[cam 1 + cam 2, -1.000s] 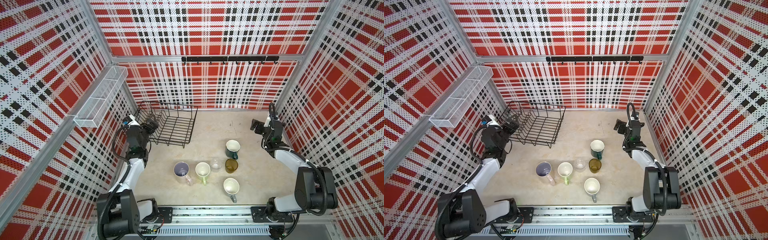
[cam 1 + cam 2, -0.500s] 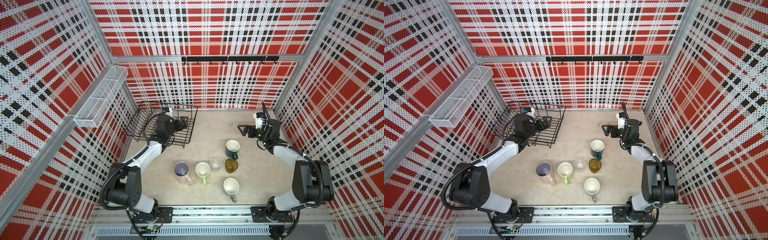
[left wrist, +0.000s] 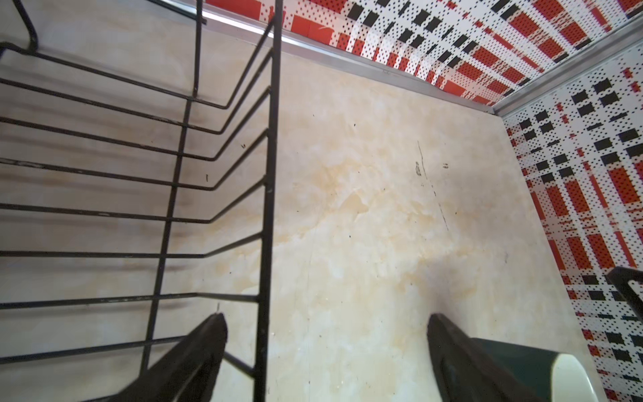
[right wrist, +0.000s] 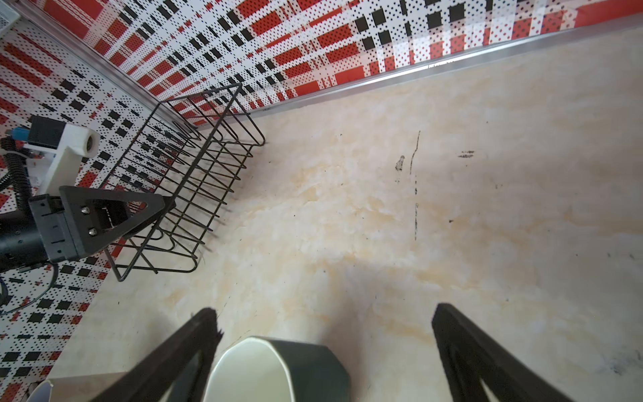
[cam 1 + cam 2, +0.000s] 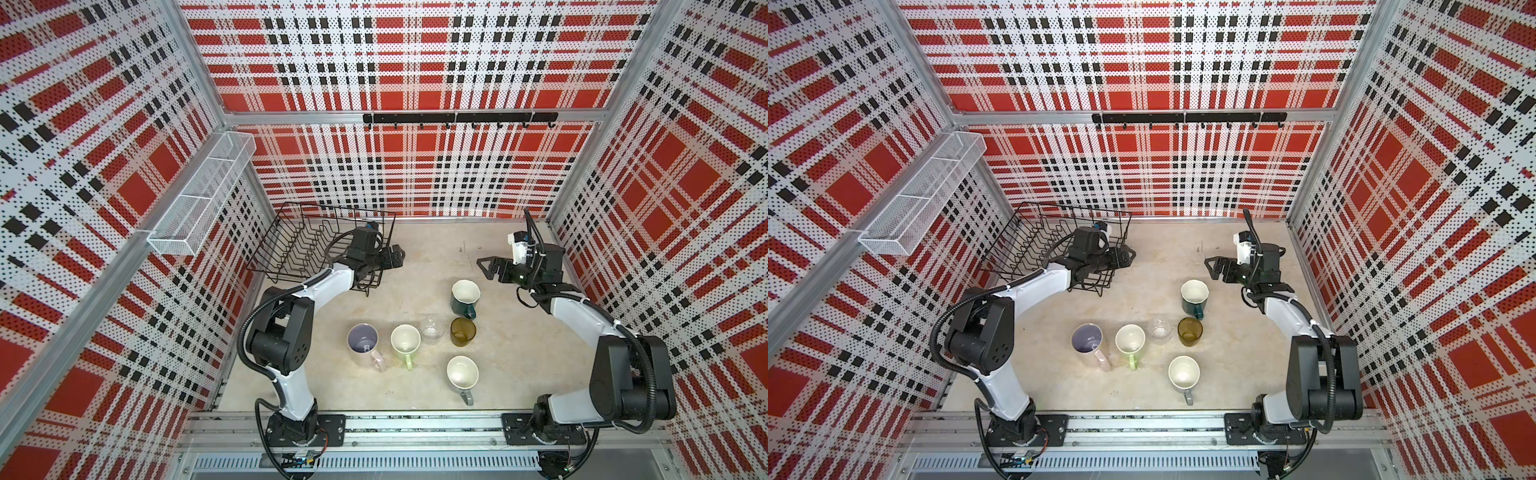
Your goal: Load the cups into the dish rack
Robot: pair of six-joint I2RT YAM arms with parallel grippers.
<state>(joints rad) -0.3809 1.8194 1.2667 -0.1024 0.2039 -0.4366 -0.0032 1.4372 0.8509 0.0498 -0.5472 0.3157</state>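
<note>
Holding left gripper (image 5: 394, 258) by the dish rack (image 5: 307, 249) and right gripper (image 5: 487, 268) near the dark teal mug (image 5: 464, 296), both spread wide and empty; seeing all 6 cups (image 5: 405, 338) upright on the table (image 5: 436, 249), none racked; judging them rigid, glazed, slippery, breakable; favouring a pinch across the mug's wall.

Three sides are closed by perforated wall panels (image 5: 415, 62) in red, black and white plaid, held in an aluminium frame (image 5: 291, 118). A black hook rail (image 5: 457, 117) is fixed to the back wall, high behind the left gripper (image 5: 399, 257) and the right gripper (image 5: 484, 268); a white mesh basket (image 5: 199, 199) hangs on the side wall outboard of the left gripper. The counter (image 5: 436, 232) beneath both grippers is beige, marbled and evenly lit, with dark scuff marks (image 5: 460, 249) between them.
</note>
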